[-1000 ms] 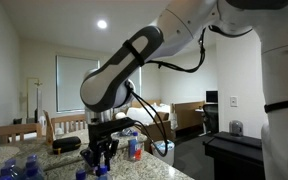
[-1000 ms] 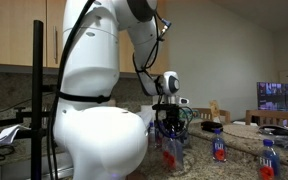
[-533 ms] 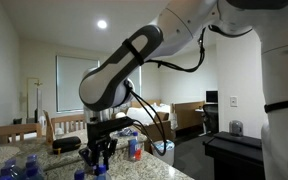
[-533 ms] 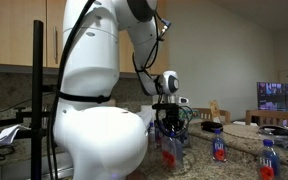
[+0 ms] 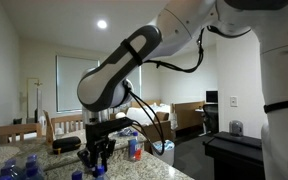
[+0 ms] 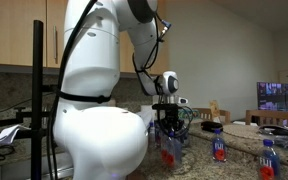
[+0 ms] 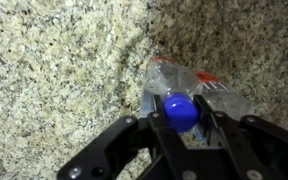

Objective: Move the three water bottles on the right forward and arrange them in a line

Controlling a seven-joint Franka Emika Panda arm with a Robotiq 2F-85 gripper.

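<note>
A speckled stone counter (image 7: 54, 60) fills the wrist view. At 6 o'clock the gripper (image 7: 181, 118) squeezes tight on the blue cap (image 7: 180, 106) of a bottle (image 7: 202, 88).

An exterior view adds that bottle's red label (image 6: 169, 154). Two spare bottles (image 6: 220, 148) stand apart at its 3 o'clock.

An exterior view adds a window (image 5: 66, 85) behind. A bottle bunch (image 5: 12, 169) sits at 9 o'clock.

Your black plastic gripper (image 7: 181, 120) reads matt with a faint sheen. The small clear plastic bottle with a blue cap (image 7: 194, 88) is glossy, its wall crinkled, the cap smooth. All round, the speckled granite countertop (image 7: 54, 70) looks polished, grainy. In an exterior view, the big white robot arm (image 6: 89, 70) shines smooth; brown wooden cabinets (image 6: 14, 35), ten o'clock, satin.
</note>
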